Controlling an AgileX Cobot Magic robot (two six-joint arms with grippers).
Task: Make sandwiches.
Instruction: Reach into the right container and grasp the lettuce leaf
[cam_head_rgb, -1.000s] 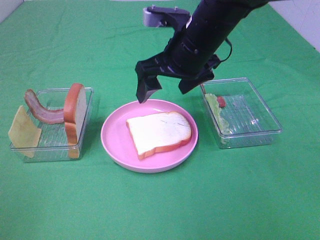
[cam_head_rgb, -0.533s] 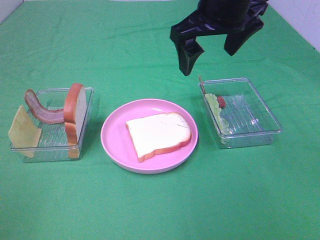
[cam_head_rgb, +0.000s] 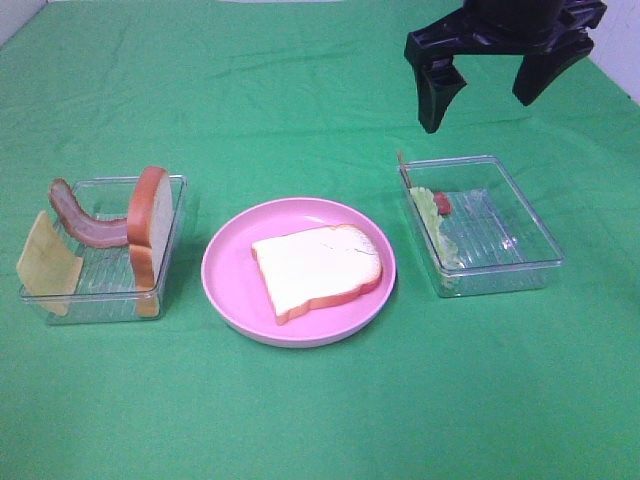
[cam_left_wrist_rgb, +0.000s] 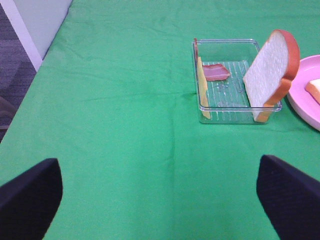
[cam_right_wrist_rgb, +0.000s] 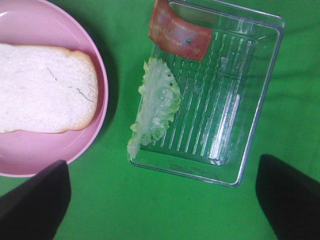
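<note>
Pink plate (cam_head_rgb: 215, 270) sits nearest, mid-cloth, carrying one flat bread slice (cam_head_rgb: 318, 268): the sandwich base, with nothing stacked on it yet. Taking the plate as the dial's centre, the left tray (cam_head_rgb: 100, 300) lies at 9 o'clock. It holds a cheese square (cam_head_rgb: 45, 262) leaning at its outer wall, a curved bacon strip (cam_head_rgb: 85, 222) and a second bread slice (cam_head_rgb: 150, 225) standing on edge. At 3 o'clock the right tray (cam_head_rgb: 500, 275) holds ruffled lettuce (cam_right_wrist_rgb: 157, 102) lying along its plate-side wall and another bacon strip (cam_right_wrist_rgb: 177, 32) in a corner.

The lettuce looks light, thin and floppy. I judge a pinch from above across its ruffled edge is best, since the tray wall crowds any sideways hold.

Farther back, near 1 o'clock, the right gripper (cam_head_rgb: 480, 108) hangs above that tray, jaws spread wide and empty. The left gripper (cam_left_wrist_rgb: 160, 200), likewise spread, is well apart from its tray.
</note>
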